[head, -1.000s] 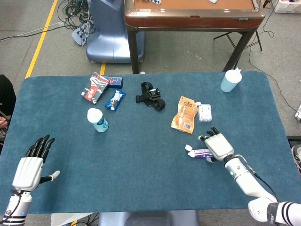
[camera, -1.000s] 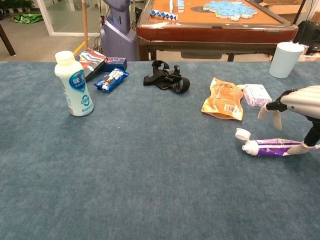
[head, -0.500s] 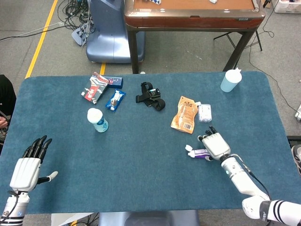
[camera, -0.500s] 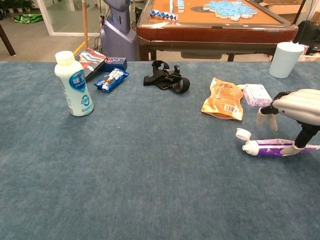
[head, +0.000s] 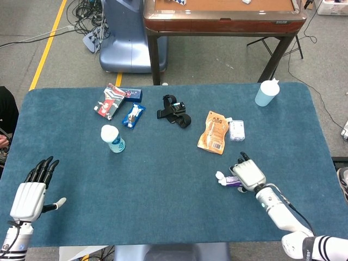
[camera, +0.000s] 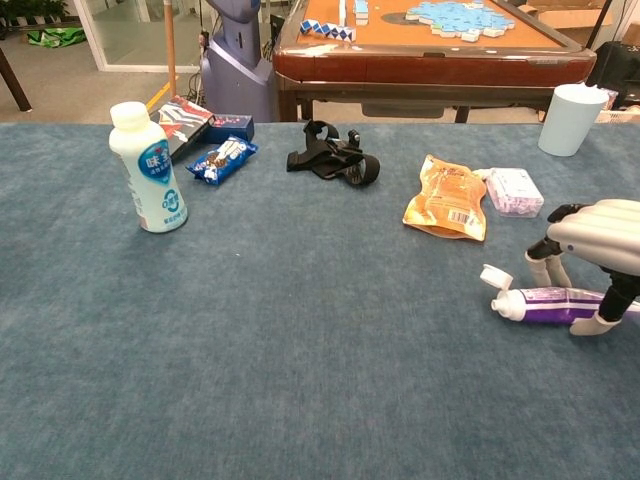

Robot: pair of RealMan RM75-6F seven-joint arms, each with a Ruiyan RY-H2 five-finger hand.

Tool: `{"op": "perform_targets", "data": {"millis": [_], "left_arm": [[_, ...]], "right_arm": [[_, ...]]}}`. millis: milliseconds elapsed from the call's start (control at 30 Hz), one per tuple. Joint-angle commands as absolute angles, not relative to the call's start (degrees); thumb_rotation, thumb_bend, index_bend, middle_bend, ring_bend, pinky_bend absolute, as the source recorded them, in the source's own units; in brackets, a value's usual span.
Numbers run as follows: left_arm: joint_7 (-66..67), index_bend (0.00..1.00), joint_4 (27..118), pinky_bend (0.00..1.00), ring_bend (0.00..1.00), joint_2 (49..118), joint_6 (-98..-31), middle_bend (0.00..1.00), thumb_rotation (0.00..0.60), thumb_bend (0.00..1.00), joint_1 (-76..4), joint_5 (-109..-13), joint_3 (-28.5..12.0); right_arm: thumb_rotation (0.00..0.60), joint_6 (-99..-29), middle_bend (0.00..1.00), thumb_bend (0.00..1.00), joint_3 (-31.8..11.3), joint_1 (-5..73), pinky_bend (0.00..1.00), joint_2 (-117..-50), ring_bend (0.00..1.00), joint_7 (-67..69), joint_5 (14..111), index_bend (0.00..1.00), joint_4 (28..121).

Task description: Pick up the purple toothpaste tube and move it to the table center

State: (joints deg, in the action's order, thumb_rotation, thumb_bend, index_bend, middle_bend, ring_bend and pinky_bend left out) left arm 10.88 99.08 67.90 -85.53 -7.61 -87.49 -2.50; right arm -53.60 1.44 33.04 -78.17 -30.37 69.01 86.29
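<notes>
R hand [head: 248,175] is palm-down over the toothpaste tube [camera: 560,303] at the right-front part of the table [head: 163,185], forearm running back toward the table's near-right corner. Chest view: fingers [camera: 546,266] arch down on the far side of the tube, thumb comes down on the near side, so they straddle the tube body. Looks like a grip around it but tube appears to lie on the cloth, can't tell how firm the contact is

L hand [head: 31,194] hovers at the near-left corner, palm down, fingers straight and spread, thumb out to the side, holding nothing. Only head view shows it

Tube: purple body w/ white shoulder, lying on its side, cap end pointing toward the table's middle. White flip cap [camera: 491,277] is hinged open, tilted up. Tail end hidden under the R hand

Rest of table, all away from the tube: orange pouch [head: 213,132] and small white packet [head: 236,130] just behind the R hand, black strap thing [head: 174,111] mid-back, white bottle w/ blue label [camera: 148,168] upright on the left, blue snack pack [head: 133,115] and red/white box [head: 111,100] behind it, light blue cup [head: 266,93] at far right
</notes>
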Motion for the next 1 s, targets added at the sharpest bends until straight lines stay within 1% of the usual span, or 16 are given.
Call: {"op": "perform_targets", "data": {"millis": [33, 333, 533, 800, 900, 1000], "left_arm": [[10.8, 0.0, 99.0, 0.14, 0.0, 67.8, -85.6, 0.0, 0.6, 0.07, -7.5, -87.6, -2.5], [10.4, 0.0, 99.0, 0.14, 0.0, 67.6, -86.0, 0.0, 0.6, 0.07, -7.4, -88.0, -2.5], [10.1, 0.0, 99.0, 0.14, 0.0, 67.5, -86.5, 0.0, 0.6, 0.07, -6.9, -88.0, -2.3], [9.8, 0.0, 98.8, 0.14, 0.0, 67.4, -86.8, 0.0, 0.6, 0.07, -6.7, -88.2, -2.3], [9.6, 0.0, 98.8, 0.14, 0.0, 67.3, -86.7, 0.0, 0.6, 0.07, -6.7, -88.1, -2.3], [9.3, 0.0, 99.1, 0.14, 0.0, 66.8, -86.0, 0.0, 0.6, 0.07, -7.3, -88.5, -2.4]], "right_arm": [[0.6, -53.7, 0.53, 0.12, 1.5, 32.9, 0.07, -78.1, 0.27, -30.3, 69.1, 0.49, 86.5], [0.6, -53.5, 0.55, 0.17, 1.3, 33.1, 0.07, -78.4, 0.3, -30.9, 69.3, 0.52, 86.6], [0.6, -53.0, 0.56, 0.31, 1.3, 33.5, 0.07, -78.5, 0.31, -32.2, 69.0, 0.52, 86.7], [0.6, -52.5, 0.58, 0.42, 1.5, 33.7, 0.1, -78.5, 0.33, -34.0, 67.7, 0.55, 86.7], [0.6, -52.4, 0.59, 0.49, 1.5, 33.9, 0.12, -78.3, 0.35, -34.4, 67.5, 0.57, 86.8], [0.6, -51.4, 0.62, 0.57, 1.1, 34.5, 0.17, -77.2, 0.4, -33.8, 67.2, 0.61, 88.0]]}}
